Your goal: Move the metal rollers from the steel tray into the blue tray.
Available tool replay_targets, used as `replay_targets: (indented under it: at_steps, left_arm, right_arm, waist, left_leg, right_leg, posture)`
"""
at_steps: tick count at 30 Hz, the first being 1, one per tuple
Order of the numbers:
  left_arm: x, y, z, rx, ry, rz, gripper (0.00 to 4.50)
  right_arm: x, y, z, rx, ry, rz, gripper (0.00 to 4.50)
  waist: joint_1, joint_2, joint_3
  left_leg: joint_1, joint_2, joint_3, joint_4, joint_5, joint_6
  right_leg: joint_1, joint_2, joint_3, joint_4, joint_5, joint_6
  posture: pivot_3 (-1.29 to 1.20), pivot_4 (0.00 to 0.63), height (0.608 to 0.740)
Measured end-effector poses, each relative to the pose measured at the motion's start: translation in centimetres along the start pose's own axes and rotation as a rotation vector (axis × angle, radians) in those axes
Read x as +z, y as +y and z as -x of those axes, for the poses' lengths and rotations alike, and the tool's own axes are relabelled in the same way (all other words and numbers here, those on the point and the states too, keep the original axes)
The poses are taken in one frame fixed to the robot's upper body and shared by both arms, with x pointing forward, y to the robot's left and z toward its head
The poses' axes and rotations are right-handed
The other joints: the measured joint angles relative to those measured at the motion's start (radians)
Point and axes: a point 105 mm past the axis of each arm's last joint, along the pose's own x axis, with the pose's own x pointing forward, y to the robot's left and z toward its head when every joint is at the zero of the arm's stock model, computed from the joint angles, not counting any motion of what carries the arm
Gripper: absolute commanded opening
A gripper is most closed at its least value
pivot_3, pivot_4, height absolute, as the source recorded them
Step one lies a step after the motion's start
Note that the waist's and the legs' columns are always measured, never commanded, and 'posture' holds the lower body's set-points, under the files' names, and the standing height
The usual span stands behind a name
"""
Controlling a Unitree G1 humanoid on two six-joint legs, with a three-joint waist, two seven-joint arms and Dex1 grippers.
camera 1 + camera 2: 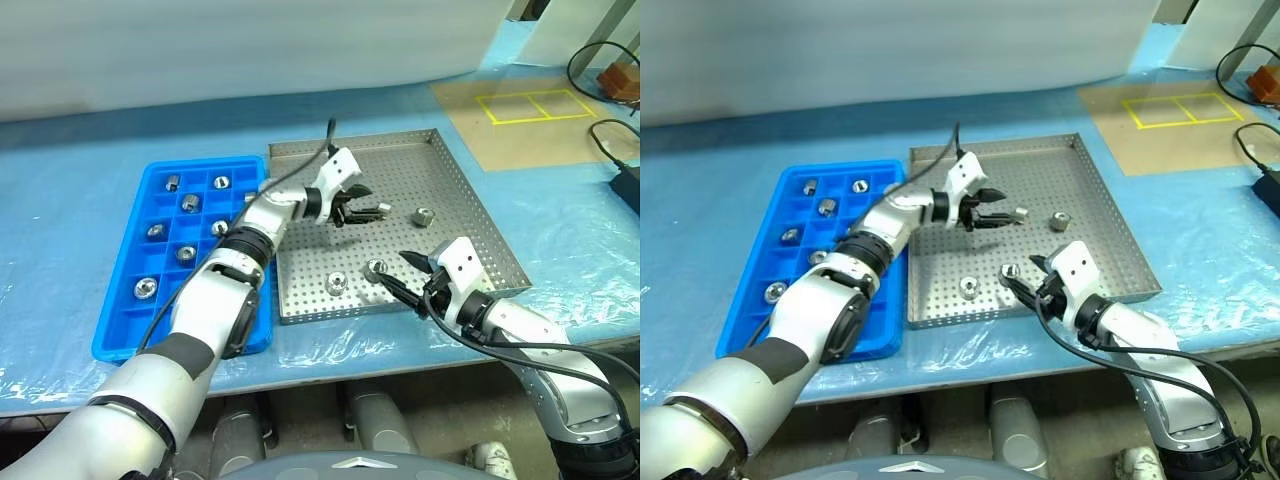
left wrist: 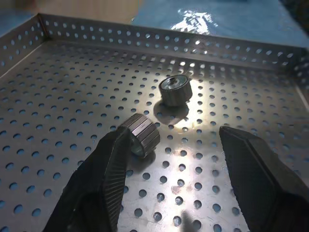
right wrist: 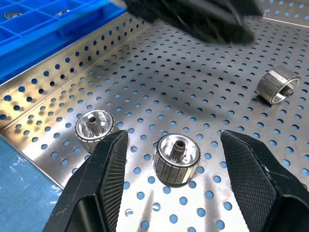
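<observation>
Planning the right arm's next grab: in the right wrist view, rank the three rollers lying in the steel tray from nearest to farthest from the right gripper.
1. The roller between the open fingers of the right gripper, nearest.
2. The roller beside one finger, near the rim of the steel tray on the blue tray side.
3. The roller on its side, farthest, deeper in the tray.

Blue tray (image 1: 120, 300) sits left-centre of frame on tabletop (image 1: 80, 170), steel tray (image 1: 470, 200) just beside it to the right. Rollers in blue tray (image 1: 146, 288) lie in separate compartments. 4 rollers on steel tray (image 1: 336, 283): 2 near lower edge, 1 mid-right, 1 by left gripper's fingers.
</observation>
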Motion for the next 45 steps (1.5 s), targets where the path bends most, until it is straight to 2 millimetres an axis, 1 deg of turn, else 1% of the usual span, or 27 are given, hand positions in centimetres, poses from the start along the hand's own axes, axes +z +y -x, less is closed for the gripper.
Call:
replay_targets:
  at_steps: [1,3,5,6,8,11,13,15,17,19,22,26,29,33,37,40,45]
  left_arm:
    - [-0.2,-0.4,0.5,-0.038,0.009,-0.019,3.10]
    - [-1.6,-1.4,1.4,-0.106,0.045,-0.022,3.10]
    - [-2.9,-2.9,1.6,-0.186,0.072,-0.010,3.10]
    - [-3.3,-3.5,1.5,-0.223,0.081,-0.008,3.10]
    - [-3.1,-4.2,1.1,-0.264,0.085,-0.027,3.10]
    - [-2.6,-4.4,0.2,-0.243,0.072,-0.053,3.10]
    - [-2.8,-4.6,-0.1,-0.254,0.090,-0.067,3.10]
    - [-2.7,-5.1,-0.3,-0.285,0.091,-0.080,3.10]
    - [-2.5,-5.2,-0.1,-0.307,0.100,-0.103,3.10]
    - [-2.9,-5.1,0.9,-0.328,0.133,-0.129,3.10]
    - [-3.6,-4.6,3.1,-0.352,0.193,-0.161,3.10]
    - [-4.2,-4.6,4.1,-0.375,0.232,-0.224,3.10]
    - [-4.7,-4.6,4.0,-0.371,0.239,-0.227,3.10]
    - [-4.8,-5.3,2.9,-0.385,0.211,-0.243,3.10]
    - [-6.1,-6.4,2.6,-0.421,0.224,-0.236,3.10]
    - [-6.5,-6.7,2.7,-0.438,0.242,-0.259,3.10]
    - [-7.3,-6.2,3.7,-0.423,0.281,-0.265,3.10]
  right_arm:
    - [0.0,-0.1,-0.1,0.002,0.000,0.000,3.13]
    - [0.1,-0.2,-0.2,0.011,-0.004,0.007,3.13]
    - [0.3,-0.3,0.0,0.013,-0.009,0.006,3.13]
    - [0.4,-0.5,0.2,0.011,-0.015,-0.004,3.13]
    - [0.5,-1.5,1.4,-0.015,-0.018,-0.025,3.13]
    - [-0.2,-2.8,3.9,-0.056,0.037,-0.025,3.13]
    - [-0.3,-3.2,4.6,-0.077,0.044,-0.036,3.13]
    - [-0.4,-3.0,4.7,-0.077,0.048,-0.036,3.13]
    - [-0.6,-2.7,4.7,-0.079,0.053,-0.036,3.13]
    - [-0.7,-2.4,4.5,-0.074,0.054,-0.040,3.13]
    - [-1.0,-1.9,4.2,-0.067,0.056,-0.056,3.13]
    - [-1.0,-1.6,3.8,-0.060,0.054,-0.056,3.13]
    - [-1.0,-1.3,3.5,-0.049,0.054,-0.055,3.13]
    - [-0.7,-1.6,3.3,-0.054,0.044,-0.042,3.13]
    - [-0.7,-1.6,3.3,-0.057,0.044,-0.041,3.13]
    - [-0.7,-1.6,3.3,-0.059,0.045,-0.042,3.13]
    - [-1.0,-1.6,3.4,-0.063,0.057,-0.046,3.13]
  waist:
    - [0.000,0.000,0.000]
    - [0.000,0.000,0.000]
    - [0.004,0.000,0.000]
    - [0.008,0.000,0.000]
    - [0.022,0.001,0.000]
    - [0.034,0.001,0.000]
    - [0.029,0.001,0.000]
    - [0.023,0.001,0.000]
    - [0.018,0.001,0.000]
    - [0.010,0.001,0.000]
    - [-0.002,0.002,0.000]
    - [0.000,0.002,0.000]
    - [0.001,0.002,0.000]
    - [-0.001,0.002,0.000]
    - [-0.003,0.002,0.000]
    - [-0.003,0.002,0.000]
    - [-0.003,0.002,-0.001]
  left_leg:
    - [0.000,0.000,0.000,0.000,0.000,0.000]
    - [0.000,0.000,0.000,0.000,0.000,0.000]
    - [0.000,0.000,0.000,0.000,0.000,0.000]
    - [0.000,0.000,0.000,0.000,0.000,0.000]
    - [0.000,-0.001,0.001,0.000,-0.001,-0.002]
    - [0.004,-0.002,0.002,0.000,-0.003,-0.001]
    - [0.005,-0.003,0.002,0.000,-0.003,-0.001]
    - [0.005,-0.003,0.002,0.000,-0.003,-0.001]
    - [0.006,-0.002,0.002,-0.001,-0.002,-0.002]
    - [0.007,-0.002,0.002,-0.001,-0.002,-0.002]
    - [0.006,-0.002,0.002,-0.002,-0.002,-0.002]
    - [0.005,-0.004,0.002,-0.002,-0.002,-0.002]
    - [0.004,-0.006,0.002,-0.002,-0.003,-0.001]
    - [0.004,-0.006,0.002,-0.001,-0.003,0.000]
    - [0.005,-0.005,0.002,-0.001,-0.003,0.000]
    - [0.005,-0.005,0.002,-0.001,-0.003,0.000]
    - [0.005,-0.006,0.002,-0.001,-0.003,0.000]
  right_leg:
    - [0.000,0.000,0.000,0.000,0.000,0.000]
    - [0.000,0.000,0.000,0.000,0.000,0.000]
    - [0.000,0.000,0.000,0.000,0.000,0.000]
    - [0.000,0.000,0.000,0.000,0.000,0.000]
    - [0.000,-0.002,0.000,0.000,0.000,0.000]
    - [0.005,-0.005,0.000,-0.001,0.000,0.000]
    - [0.005,-0.005,0.001,-0.001,0.000,0.000]
    - [0.005,-0.005,0.001,-0.001,0.000,0.000]
    - [0.004,-0.005,0.001,0.000,0.000,0.001]
    - [0.004,-0.004,0.001,0.000,0.000,0.001]
    - [0.004,-0.004,0.001,0.000,0.000,0.001]
    - [0.004,-0.005,0.001,-0.002,0.000,0.001]
    - [0.004,-0.007,0.001,-0.002,0.000,0.001]
    - [0.004,-0.008,0.001,-0.002,0.000,0.000]
    - [0.004,-0.007,0.001,-0.001,0.000,0.001]
    - [0.004,-0.007,0.001,-0.001,0.000,0.001]
    - [0.004,-0.007,0.001,-0.001,0.000,0.001]
  posture:
    - [-0.55,0.150,0.740]
    - [-0.54,0.150,0.740]
    - [-0.54,0.150,0.740]
    - [-0.54,0.150,0.740]
    - [-0.55,0.150,0.740]
    - [-0.57,0.150,0.740]
    - [-0.58,0.150,0.740]
    - [-0.59,0.150,0.740]
    - [-0.59,0.150,0.740]
    - [-0.59,0.150,0.740]
    - [-0.58,0.150,0.740]
    - [-0.57,0.150,0.740]
    - [-0.57,0.150,0.740]
    - [-0.57,0.150,0.740]
    - [-0.58,0.150,0.740]
    - [-0.58,0.150,0.740]
    - [-0.58,0.150,0.740]
